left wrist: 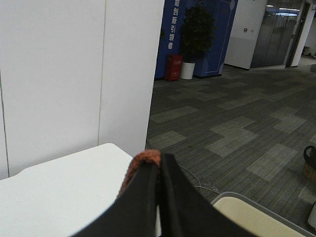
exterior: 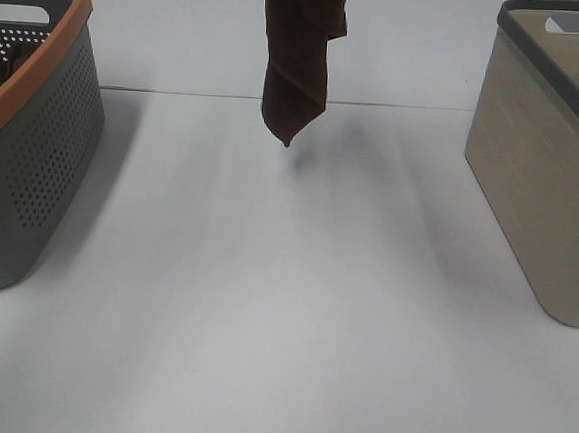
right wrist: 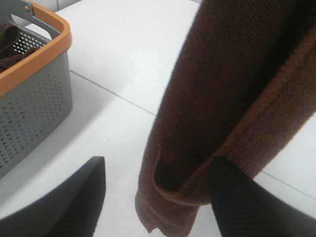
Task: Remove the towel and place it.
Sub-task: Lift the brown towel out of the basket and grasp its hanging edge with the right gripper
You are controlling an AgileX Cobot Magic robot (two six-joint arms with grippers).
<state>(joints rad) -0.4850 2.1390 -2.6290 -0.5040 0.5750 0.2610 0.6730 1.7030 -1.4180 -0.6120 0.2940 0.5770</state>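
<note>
The dark brown towel [exterior: 300, 57] hangs bunched above the back middle of the white table, its lowest tip well clear of the surface. Its top runs out of the exterior view, and neither gripper shows there. In the left wrist view, my left gripper [left wrist: 159, 202] is shut, with a fold of the towel [left wrist: 143, 163] pinched between its black fingers. In the right wrist view, my right gripper [right wrist: 158, 197] stands open, its two fingers wide apart on either side of the towel's [right wrist: 222, 98] lower part, not pressing it.
A grey perforated basket with an orange rim [exterior: 33, 156] stands at the left edge, with dark cloth [right wrist: 10, 44] inside. A beige basket with a grey rim [exterior: 543, 176] stands at the right. The white table [exterior: 281, 326] lies between them.
</note>
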